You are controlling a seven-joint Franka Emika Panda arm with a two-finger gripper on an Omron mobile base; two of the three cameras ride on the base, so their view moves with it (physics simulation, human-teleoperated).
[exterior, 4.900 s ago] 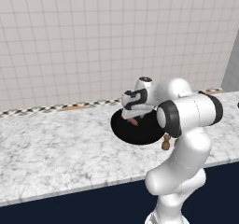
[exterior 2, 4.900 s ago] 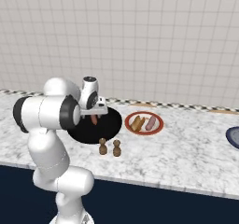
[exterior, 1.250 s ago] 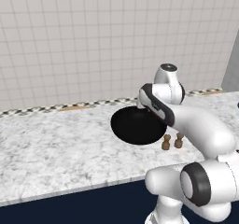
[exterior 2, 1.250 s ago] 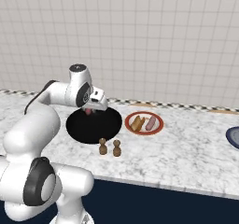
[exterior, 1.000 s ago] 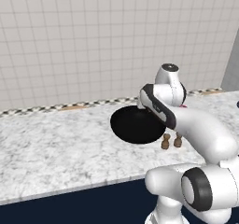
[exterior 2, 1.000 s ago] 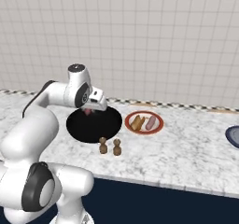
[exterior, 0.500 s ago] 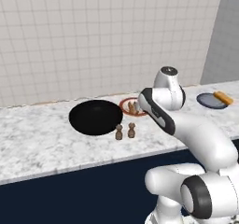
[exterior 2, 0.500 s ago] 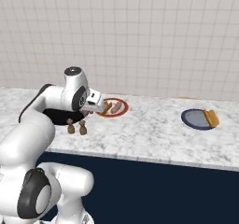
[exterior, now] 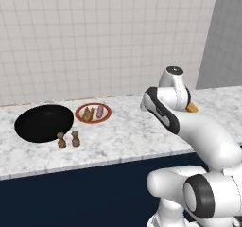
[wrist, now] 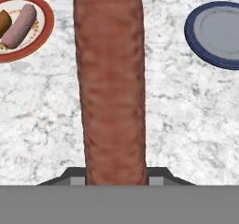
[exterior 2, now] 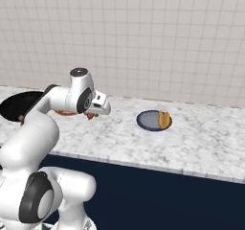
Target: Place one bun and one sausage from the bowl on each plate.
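I've got the gripper (wrist: 114, 174) clamped on a sausage (wrist: 111, 83) above the counter (wrist: 177, 120). Blue plate (exterior 2: 151, 120) w/ bun (exterior 2: 164, 119) is nearby.

**Hidden and cut-off parts at this moment**

In the hand view, the sausage (wrist: 111, 83) is cut off by the top edge, and its lower end is hidden between the 2 finger tips (wrist: 158, 174), of which only small dark corners are seen. The dark blue plate (wrist: 215, 34) is cropped by the right edge, the white plate (wrist: 41, 24) by the left. In the left base view, the dark blue plate is hidden behind the arm, apart from the bun (exterior: 191, 108). In the right base view, the black bowl (exterior 2: 16, 104) is partly covered by the arm.
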